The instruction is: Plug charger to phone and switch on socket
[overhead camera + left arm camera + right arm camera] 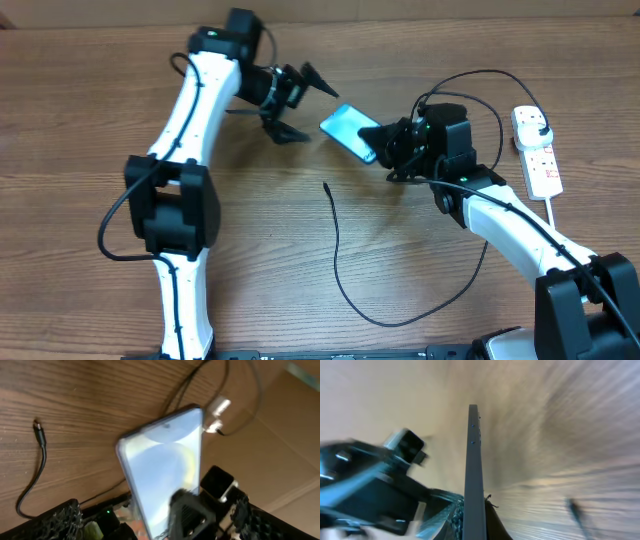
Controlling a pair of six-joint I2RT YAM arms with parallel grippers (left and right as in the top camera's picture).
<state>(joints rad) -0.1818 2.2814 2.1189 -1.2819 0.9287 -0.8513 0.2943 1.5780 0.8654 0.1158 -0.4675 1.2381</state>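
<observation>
**Phone in Grip, Cable Loose: Charging Job Barely Begun**

At left, the left gripper (318, 113) hovers with its fingers spread wide, holding nothing, just beside the free end of the phone (348, 128). Below, the charger (336, 225) lies slack on the counter (80, 120), its connector tip (327, 186) loose and apart from the phone. The phone, screen lit pale blue, appears tilted up off the wood, pinched at one end by the right gripper (384, 145). At far right sits the power strip (537, 150), where the cable's far end appears to be seated. Whether its switch is on cannot be told. The tip is not yet picked up or plugged into the phone, and the switch likely needs pressing.
</observation>
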